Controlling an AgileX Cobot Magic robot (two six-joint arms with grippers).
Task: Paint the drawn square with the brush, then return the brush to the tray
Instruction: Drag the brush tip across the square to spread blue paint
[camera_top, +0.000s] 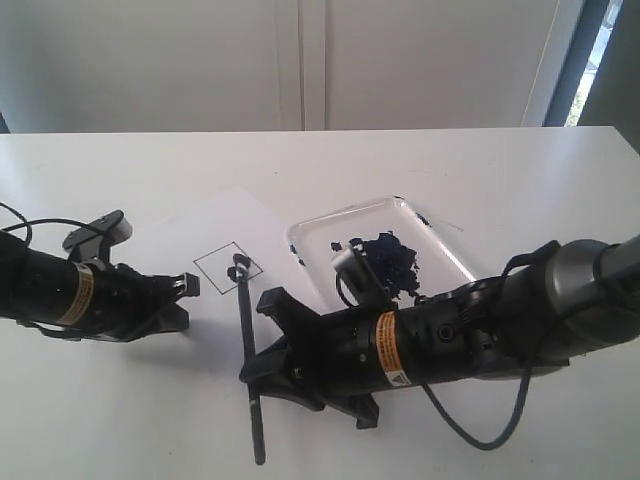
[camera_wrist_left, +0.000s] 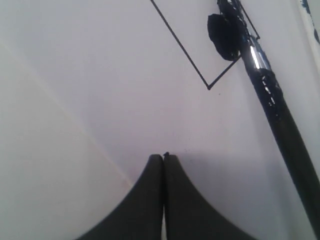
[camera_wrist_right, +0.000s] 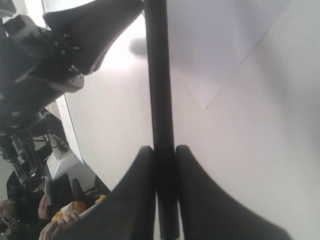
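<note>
The brush (camera_top: 247, 340) stands tilted, its dark bristle tip (camera_top: 239, 265) resting on the right side of the drawn square (camera_top: 222, 262) on the white paper. My right gripper (camera_top: 251, 337) is shut on the black handle (camera_wrist_right: 156, 75), which runs between its jaws (camera_wrist_right: 164, 150). In the left wrist view a dark blotch (camera_wrist_left: 223, 36) lies at the square's edge (camera_wrist_left: 180, 47) beside the silver ferrule (camera_wrist_left: 256, 55). My left gripper (camera_wrist_left: 164, 156) is shut and empty, held above the paper left of the square (camera_top: 192, 285). The tray (camera_top: 448, 243) lies right of the paper.
A blue-black paint puddle (camera_top: 387, 258) sits in the tray, partly behind my right arm (camera_top: 470, 335). The paper sheet (camera_top: 215, 225) lies tilted; its corner (camera_wrist_right: 205, 106) shows in the right wrist view. The left arm (camera_wrist_right: 55, 45) appears there too.
</note>
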